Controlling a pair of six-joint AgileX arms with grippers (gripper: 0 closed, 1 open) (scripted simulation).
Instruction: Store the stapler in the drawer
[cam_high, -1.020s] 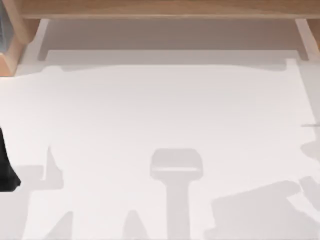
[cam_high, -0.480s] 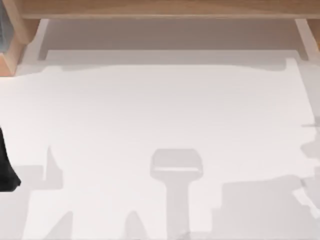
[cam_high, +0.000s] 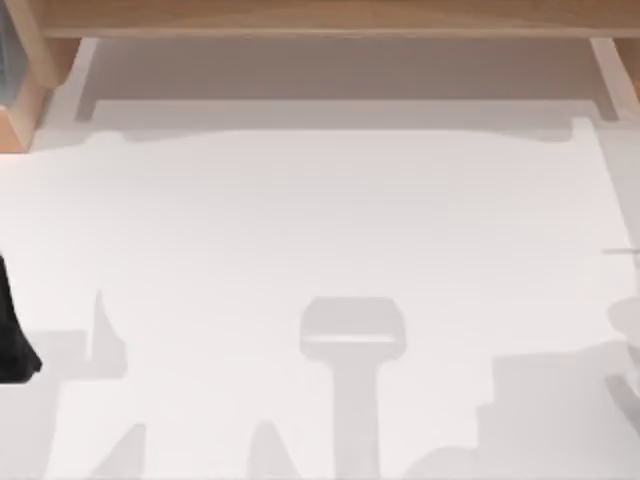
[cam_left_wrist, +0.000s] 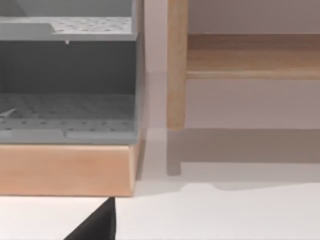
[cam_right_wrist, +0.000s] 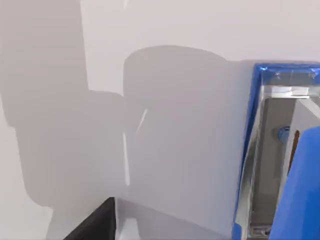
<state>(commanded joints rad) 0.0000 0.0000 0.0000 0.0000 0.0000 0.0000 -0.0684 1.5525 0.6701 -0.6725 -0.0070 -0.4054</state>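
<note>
Where the right wrist view looks down on the white table (cam_right_wrist: 165, 30), the blue stapler (cam_right_wrist: 280, 165) lies open-sided against the surface, its silver metal channel showing inside the blue frame, with broad grey shadows spreading across the table just beside it. Which edge of the table it lies near I cannot tell. A dark piece of the right gripper (cam_right_wrist: 95, 222) shows at the rim of that view, apart from the stapler; whether its fingers are spread or pressed together I cannot tell.

In the left wrist view a grey drawer unit (cam_left_wrist: 67, 80) with perforated shelves sits on a light wooden base (cam_left_wrist: 65, 170) at the table's far left corner, and a wooden post (cam_left_wrist: 176, 65) stands just beside it, carrying a wooden rail (cam_left_wrist: 252, 55) that runs along the far edge. A dark piece of the left gripper (cam_left_wrist: 97, 225) shows low in this view, over the white table near the wooden base; its fingers cannot be made out either.

From above, the left arm (cam_high: 14, 335) is a dark shape at the table's left edge, and the wooden rail (cam_high: 320, 18) spans the far edge
</note>
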